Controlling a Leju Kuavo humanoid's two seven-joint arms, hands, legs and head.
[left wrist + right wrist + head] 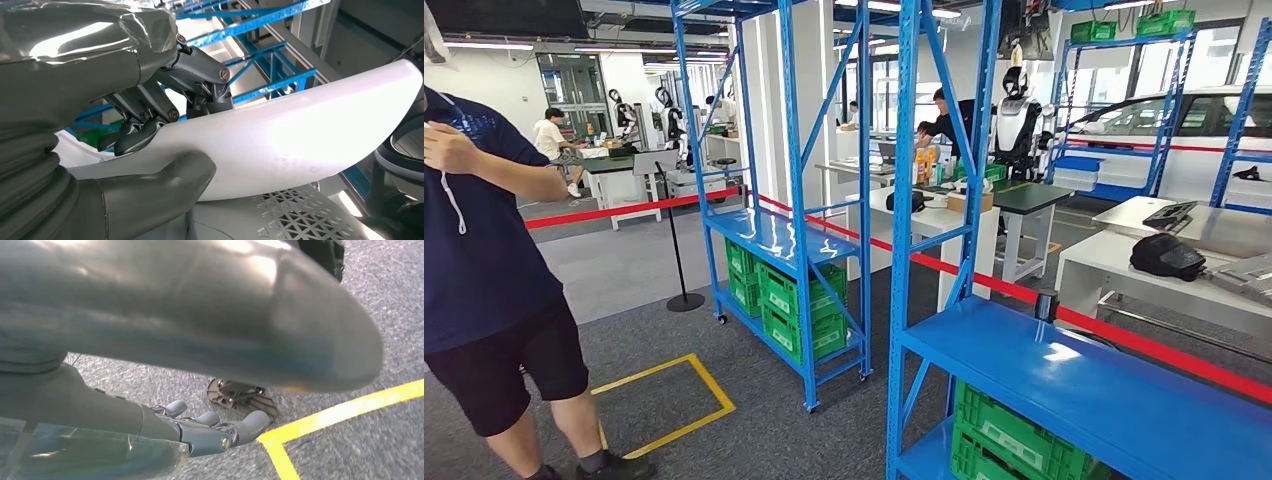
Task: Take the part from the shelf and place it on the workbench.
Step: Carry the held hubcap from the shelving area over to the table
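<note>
Left hand: our left hand (165,135) sits closest to the lens, its dark fingers (142,135) laid over one face of the white part (300,140) and the thick grey thumb (165,187) pressed under the other, so we are pinching the part at one end.

Part location: off the shelf and carried in our left hand, in the air, with blue racking behind it; not yet on any bench.

Long axis: the part is a long, curved white shell; it runs away from our palm and tapers to a rounded tip at its free end. We cannot tell from the turned wrist view which way that tip points in the room.

Handling: we judge it a stiff, light, glossy moulding. The smooth skin looks slippery, and held by one end it may lever or swing, so a hold nearer its middle, across the broad faces, would be steadier.

Right hand: our right hand (210,427) hangs over grey carpet beside a yellow floor line (340,415), fingers loosely spread and holding nothing.

Surroundings: blue shelf (1084,385) near right with green crates (1009,440) below; a white workbench (1114,265) lies beyond the red barrier tape (1124,338) at right; a person (494,270) stands near left.
</note>
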